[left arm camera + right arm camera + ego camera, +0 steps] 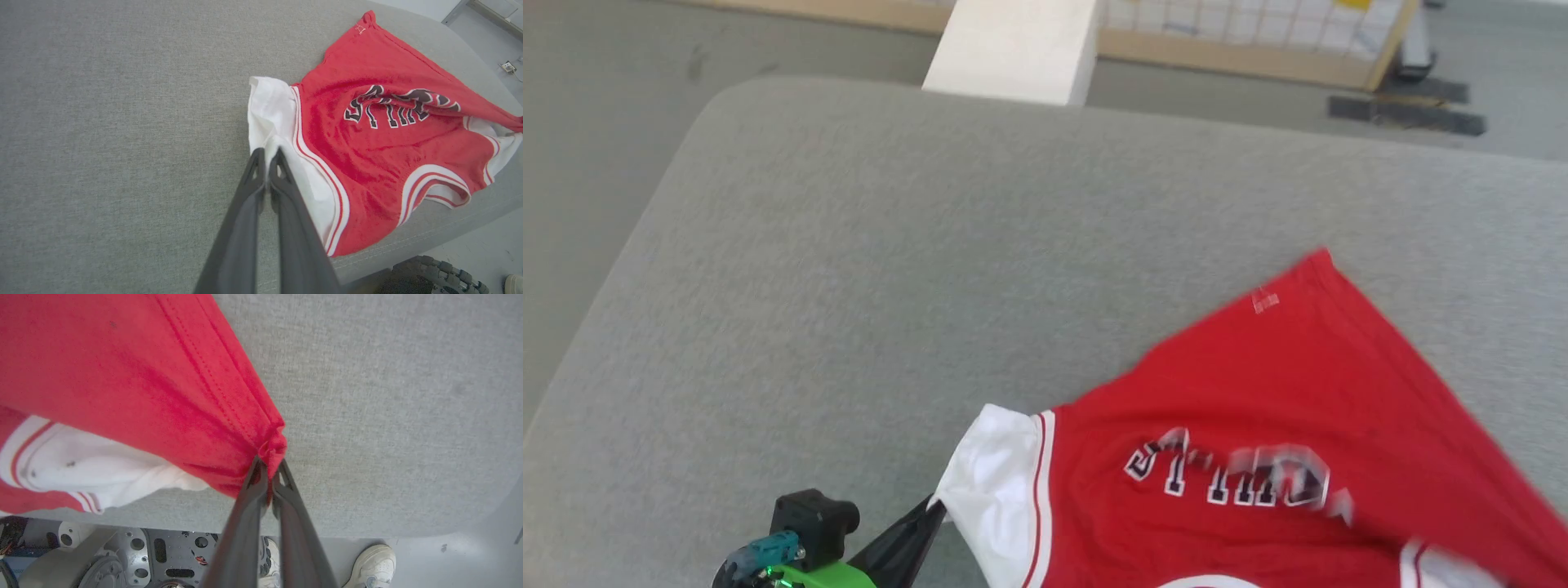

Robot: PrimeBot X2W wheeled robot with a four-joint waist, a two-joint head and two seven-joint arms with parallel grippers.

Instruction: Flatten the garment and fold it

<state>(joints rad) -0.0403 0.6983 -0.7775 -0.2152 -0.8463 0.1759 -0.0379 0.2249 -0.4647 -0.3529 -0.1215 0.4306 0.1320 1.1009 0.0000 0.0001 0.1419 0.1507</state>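
- Grey fabric-covered desk (931, 245) is taking up most of the scene.
- The garment (1258, 392) is sitting near right on it, lettering facing up.
- Left pincer (267, 157) is pinching the white sleeve (269, 114) tight.
- Right pincer (269, 465) is clamping the red hem corner (271, 443).

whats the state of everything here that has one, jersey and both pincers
jersey: unfolded, lettering side up, rumpled, held at two ends
left pincer: shut on the white sleeve
right pincer: shut on a bunched red hem corner
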